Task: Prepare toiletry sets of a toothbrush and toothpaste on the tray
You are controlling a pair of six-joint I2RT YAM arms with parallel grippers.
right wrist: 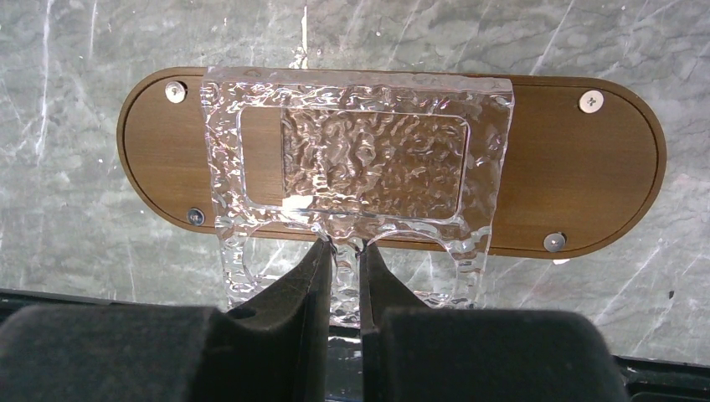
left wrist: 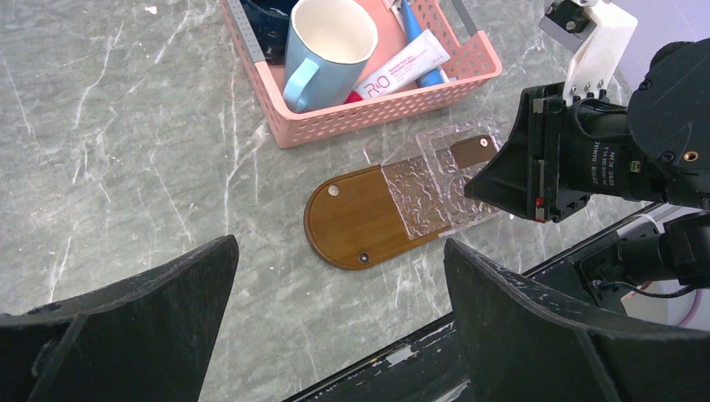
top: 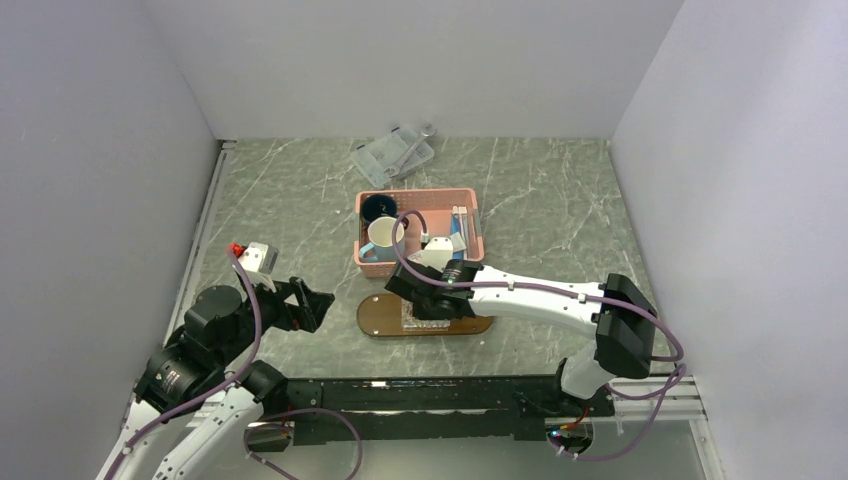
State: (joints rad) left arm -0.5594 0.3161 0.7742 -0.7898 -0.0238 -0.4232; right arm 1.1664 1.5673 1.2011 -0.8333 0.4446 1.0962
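The tray (right wrist: 578, 163) is a dark-brown wooden oval lying on the marble table, also visible in the top view (top: 378, 318) and the left wrist view (left wrist: 356, 222). My right gripper (right wrist: 343, 247) is shut on the near edge of a clear rippled plastic holder (right wrist: 373, 155) that rests across the tray. My left gripper (left wrist: 336, 243) hangs open and empty to the left of the tray (top: 315, 305). A white tube (left wrist: 402, 67) with a red cap lies in the pink basket (left wrist: 377, 117) beside a blue stick (left wrist: 416, 42). I cannot tell whether these are the toothpaste and toothbrush.
The pink basket (top: 420, 195) stands just behind the tray and holds a pale blue mug (left wrist: 326, 42) and a dark round item (top: 378, 207). A clear plastic box (top: 392, 155) lies at the back. The black rail runs along the table's near edge (left wrist: 402, 356).
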